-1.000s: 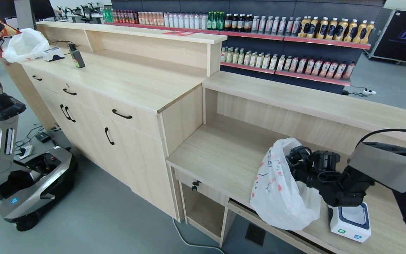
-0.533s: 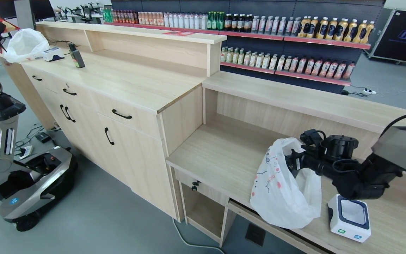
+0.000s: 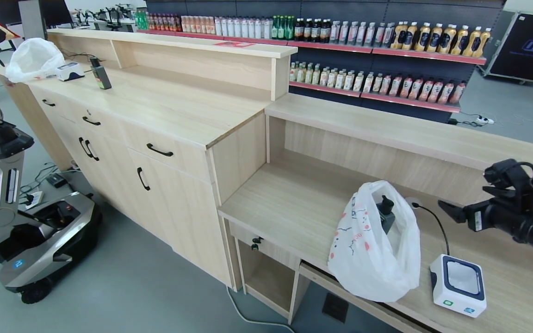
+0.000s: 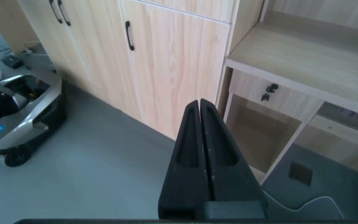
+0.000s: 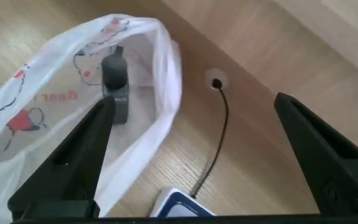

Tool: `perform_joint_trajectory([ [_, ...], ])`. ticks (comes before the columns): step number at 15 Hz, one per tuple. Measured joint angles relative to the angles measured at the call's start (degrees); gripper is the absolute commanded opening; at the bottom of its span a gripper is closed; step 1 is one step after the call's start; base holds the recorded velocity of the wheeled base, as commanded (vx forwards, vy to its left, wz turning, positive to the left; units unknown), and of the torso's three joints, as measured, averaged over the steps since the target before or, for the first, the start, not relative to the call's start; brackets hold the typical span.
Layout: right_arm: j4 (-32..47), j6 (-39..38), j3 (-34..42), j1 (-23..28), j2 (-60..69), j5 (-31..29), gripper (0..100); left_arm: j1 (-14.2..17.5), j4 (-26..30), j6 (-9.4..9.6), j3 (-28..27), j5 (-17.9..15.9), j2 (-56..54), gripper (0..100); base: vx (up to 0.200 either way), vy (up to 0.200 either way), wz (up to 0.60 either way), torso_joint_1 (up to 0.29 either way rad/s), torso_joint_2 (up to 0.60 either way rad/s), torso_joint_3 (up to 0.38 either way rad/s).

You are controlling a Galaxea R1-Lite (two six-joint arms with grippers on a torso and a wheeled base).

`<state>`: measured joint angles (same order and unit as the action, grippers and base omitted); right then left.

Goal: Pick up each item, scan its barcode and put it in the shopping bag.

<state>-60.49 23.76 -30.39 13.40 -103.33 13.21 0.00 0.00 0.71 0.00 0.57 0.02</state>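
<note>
Pulled back to the right, my right arm has left the shopping bag [image 3: 368, 259], whose mouth now stands open. My left gripper [image 4: 199, 106] hangs off to the left over the floor, fingers pressed together on nothing. The dark bottle [image 3: 385, 213] stands upright inside the thin bag, which sits at the counter's [image 3: 294, 203] front edge; I judge it could tip and drag the bag over. Careless reaching might also snag the scanner's [image 3: 460, 283] cable [image 3: 440, 226]. My right gripper [image 5: 194, 102] is spread wide, empty, touching nothing, above the counter beside the bag.
</note>
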Motion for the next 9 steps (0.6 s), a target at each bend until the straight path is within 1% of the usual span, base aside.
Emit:
perform_joint_trajectory([
  [2, 2.16, 1.48, 1.21, 4.92, 5.80, -0.24, 100, 0.00, 0.00, 0.00, 0.00, 0.00, 0.00, 0, 0.000, 0.000, -0.60, 0.010, 0.01, 0.000],
  [3, 5.21, 2.12, 1.73, 8.16, 8.86, -0.30, 100, 0.00, 0.00, 0.00, 0.00, 0.02, 0.00, 0, 0.000, 0.000, -0.60, 0.002, 0.01, 0.002],
  [4, 9.72, 2.56, 2.04, 11.40, 12.03, -0.35, 100, 0.00, 0.00, 0.00, 0.00, 0.02, 0.00, 0, 0.000, 0.000, -0.60, 0.002, 0.00, 0.002],
  [6, 24.06, 2.95, 2.50, 19.74, 18.15, -0.39, 100, -0.07, 0.02, -0.02, 0.00, 0.02, 0.00, 0, 0.000, 0.000, -0.60, 0.000, 0.00, 0.000],
  [7, 29.81, 3.01, 2.61, 23.83, 20.78, -0.55, 100, -0.05, 0.02, -0.02, 0.00, 0.02, 0.00, 0, 0.000, 0.000, -0.60, 0.002, 0.00, -0.002],
  [8, 32.20, 3.06, 2.63, 26.50, 22.54, -0.50, 100, 0.00, 0.00, 0.00, 0.00, 0.00, 0.00, 0, 0.000, 0.000, -0.60, 0.002, 0.01, 0.002],
  [9, 32.52, 3.01, 2.63, 28.20, 23.45, -0.52, 100, 0.00, 0.02, -0.02, 0.00, 0.02, 0.00, 0, 0.000, 0.000, -0.60, -0.002, 0.00, 0.002],
])
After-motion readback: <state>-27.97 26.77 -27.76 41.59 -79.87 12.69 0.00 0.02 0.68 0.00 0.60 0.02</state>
